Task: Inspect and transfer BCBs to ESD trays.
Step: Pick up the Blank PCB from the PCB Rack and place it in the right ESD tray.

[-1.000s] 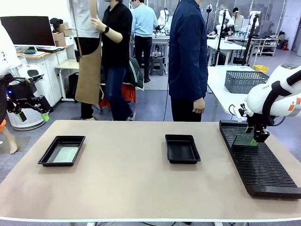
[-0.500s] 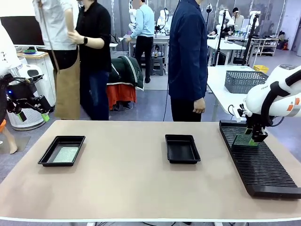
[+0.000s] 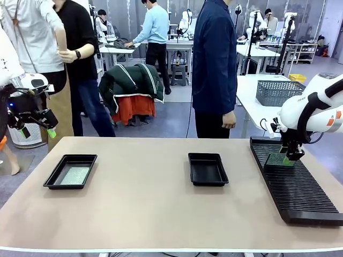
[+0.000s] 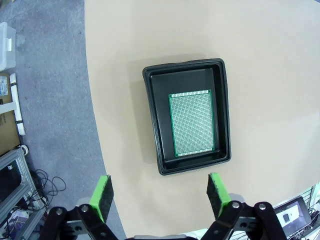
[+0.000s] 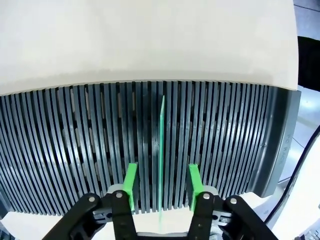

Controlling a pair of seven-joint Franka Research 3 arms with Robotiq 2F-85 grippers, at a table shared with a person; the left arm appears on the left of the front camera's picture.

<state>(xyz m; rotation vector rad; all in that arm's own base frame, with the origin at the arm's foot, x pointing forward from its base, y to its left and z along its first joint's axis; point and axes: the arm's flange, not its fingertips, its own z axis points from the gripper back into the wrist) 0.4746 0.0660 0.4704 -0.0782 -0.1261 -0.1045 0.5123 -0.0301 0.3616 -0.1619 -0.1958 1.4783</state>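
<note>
Looking across the beige tabletop (image 3: 150,214) from the robot's side, down from high on the shallow black plastic tray (image 4: 154,125), close onto the ribbed black rack (image 5: 75,150).

The setting is a robotics laboratory on an open workshop floor. A beige worktable (image 3: 150,203) carries black ESD trays (image 3: 208,170) and a long slotted rack (image 3: 300,199). White workbenches (image 3: 256,52) stand behind it, and one nearer bench holds a grey wire basket (image 3: 276,92). Several people (image 3: 214,64) stand between the benches. Loose cables (image 4: 44,177) lie on the grey floor.
</note>
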